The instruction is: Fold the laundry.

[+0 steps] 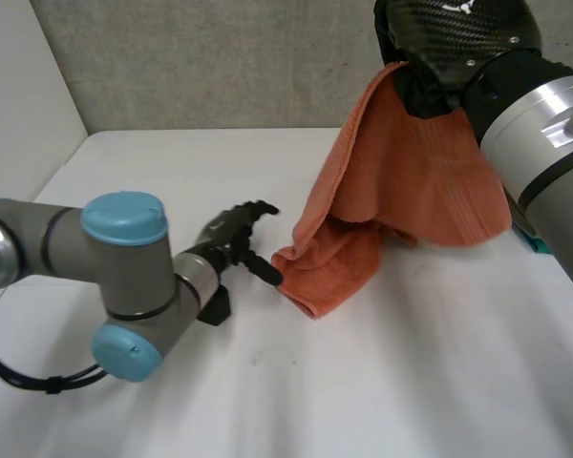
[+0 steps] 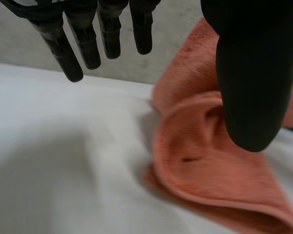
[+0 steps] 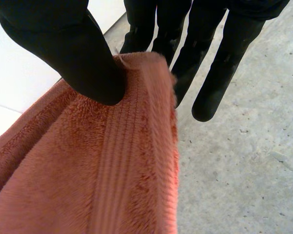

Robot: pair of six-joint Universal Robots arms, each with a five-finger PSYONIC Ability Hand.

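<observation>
On the white desk [image 1: 363, 382], toward its right half: one orange towel [image 1: 401, 181], partly up in the air. The right hand [image 1: 449, 43] holds it by the top hem, near a corner as far as I can tell. In the right wrist view the thumb [image 3: 83, 63] clamps the ribbed hem against the fingers [image 3: 205, 44], so it is a pinch hold. The rest of the towel hangs in a loose drape. Its lowest part lies bunched in a fold on the desk, right in front of the left hand [image 1: 231, 234].

The left hand is low over the desk, its fingers [image 2: 83, 46] straight and spread, holding nothing. Its thumb [image 2: 254, 87] sits at the bunched fold, touching or just short; cannot tell which.

Handling, my read: terry cloth, soft, light, fully limp, sags wherever it is unsupported. Not slippery, not fragile; the pile should grip well in a pinch. Best holds are the hem and corners, since a grab in the middle would only bunch it. The left hand likely wants a free bottom corner, so both hands can stretch the towel flat before folding. That corner looks buried in the fold and may need picking out.

Count: one towel, one desk, two hands.
</observation>
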